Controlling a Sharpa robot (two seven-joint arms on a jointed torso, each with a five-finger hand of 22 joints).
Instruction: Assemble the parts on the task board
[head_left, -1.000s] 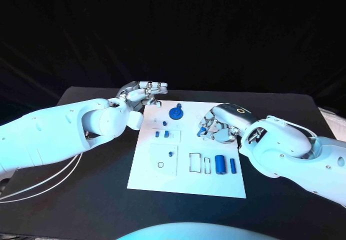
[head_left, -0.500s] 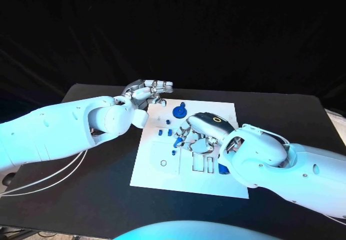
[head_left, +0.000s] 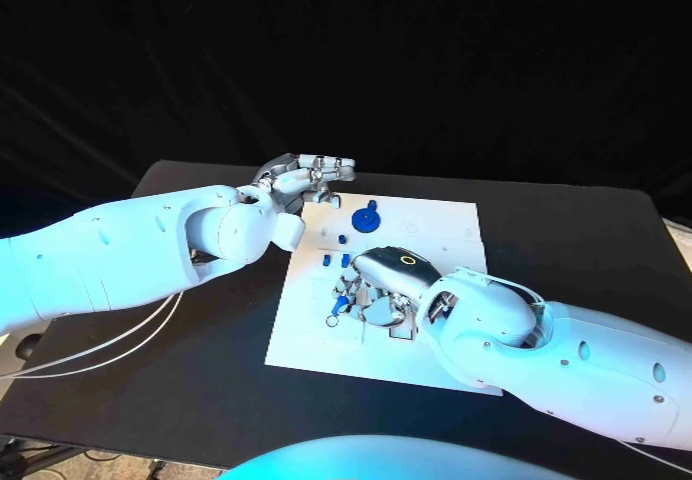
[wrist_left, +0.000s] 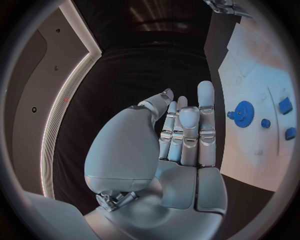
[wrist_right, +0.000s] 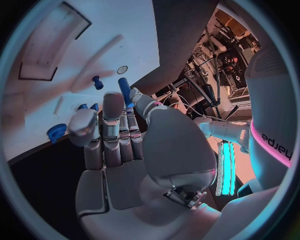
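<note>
White and flat, the task board (head_left: 433, 225) lies in the middle of a black table (head_left: 173, 380), seen from the head camera looking down. The left hand (head_left: 306, 178) hovers at the board's far left corner, holding nothing; the left wrist view shows its fingers (wrist_left: 206, 117) partly curled, one bent more than its neighbour, which the head view cannot make clear. That wrist view also shows a blue gear (wrist_left: 242, 114) lying on the board, with smaller blue parts (wrist_left: 285, 105) just beyond it. From the head view, the same gear (head_left: 366, 217) lies near the board's far edge, and two small blue pieces (head_left: 336, 260) sit between it and the right hand. The right hand (head_left: 378, 292) is low over the middle of the board, palm down, hiding what is beneath it. The right wrist view reveals more: a blue cylinder (wrist_right: 124, 89) is pinched between the thumb and a fingertip, the other fingers (wrist_right: 112, 125) held close alongside. Beyond the fingertips, that view shows a small blue peg (wrist_right: 97, 82) and a ring (wrist_right: 122, 70) on the board, well apart from the gear (wrist_right: 56, 133).
</note>
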